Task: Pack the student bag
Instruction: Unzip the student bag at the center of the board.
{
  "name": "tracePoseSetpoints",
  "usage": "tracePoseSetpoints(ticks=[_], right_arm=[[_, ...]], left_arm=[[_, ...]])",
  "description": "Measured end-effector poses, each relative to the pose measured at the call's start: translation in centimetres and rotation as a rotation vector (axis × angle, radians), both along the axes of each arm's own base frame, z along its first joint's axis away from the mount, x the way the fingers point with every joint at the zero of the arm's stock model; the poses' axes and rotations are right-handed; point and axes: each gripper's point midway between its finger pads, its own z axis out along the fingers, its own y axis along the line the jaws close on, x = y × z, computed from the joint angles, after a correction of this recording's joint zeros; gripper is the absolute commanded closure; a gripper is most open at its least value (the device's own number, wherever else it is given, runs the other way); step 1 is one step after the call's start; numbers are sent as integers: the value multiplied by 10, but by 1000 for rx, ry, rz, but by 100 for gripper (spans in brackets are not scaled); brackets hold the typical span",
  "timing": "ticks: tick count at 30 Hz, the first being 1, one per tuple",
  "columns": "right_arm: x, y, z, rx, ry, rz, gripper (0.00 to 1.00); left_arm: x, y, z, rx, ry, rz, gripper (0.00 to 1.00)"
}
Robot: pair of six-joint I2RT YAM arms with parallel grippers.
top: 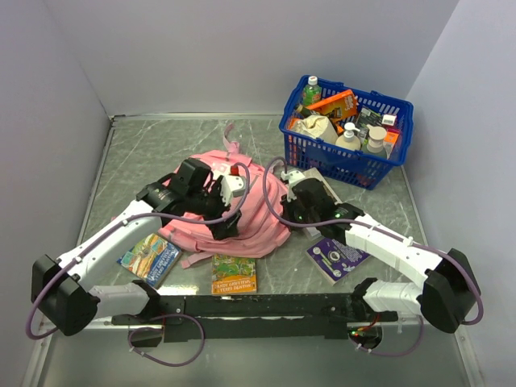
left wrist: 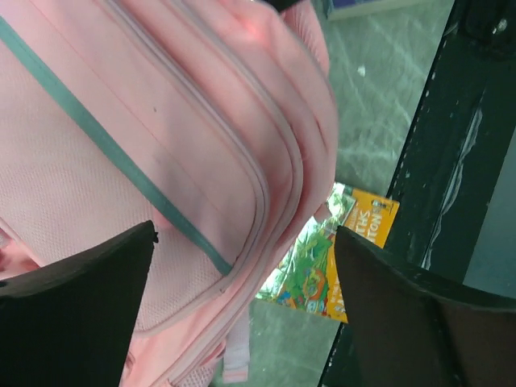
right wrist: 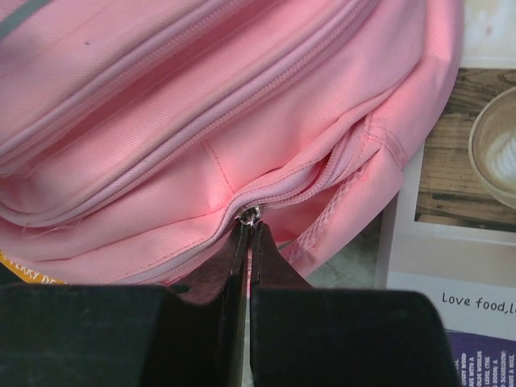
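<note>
The pink student bag (top: 242, 211) lies flat in the middle of the table. It fills the left wrist view (left wrist: 161, 129) and the right wrist view (right wrist: 242, 105). My left gripper (top: 228, 219) hovers over the bag's near part, jaws wide open and empty. My right gripper (top: 292, 201) is at the bag's right edge, shut on the bag's metal zipper pull (right wrist: 249, 216). The zip is partly open to the right of the pull.
A blue basket (top: 348, 161) full of bottles and packets stands at the back right. An orange book (top: 234, 274), a blue book (top: 149, 258) and a purple booklet (top: 337, 258) lie near the front. A cookbook (right wrist: 451, 266) lies under my right arm.
</note>
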Motion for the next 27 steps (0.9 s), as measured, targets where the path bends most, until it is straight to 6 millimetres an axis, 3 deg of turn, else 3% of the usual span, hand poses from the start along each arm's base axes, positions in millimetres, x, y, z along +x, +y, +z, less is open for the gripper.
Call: tracePoseSetpoints(ticks=[12,19,23,27], right_arm=[[7,7,8,11,-71,66,100],[12,10,7,28,-107,69,100],[13,11,8,36,-113,67,100],[13,12,8,38,-115,67,100]], left_arm=[[13,-13,12,-39,-146,-144,4],[68,-2,25,-8,-317,-209,4],[101,-10,14,-24,-305,-232,4],[100,-22,-8,-58,-192,-246,4]])
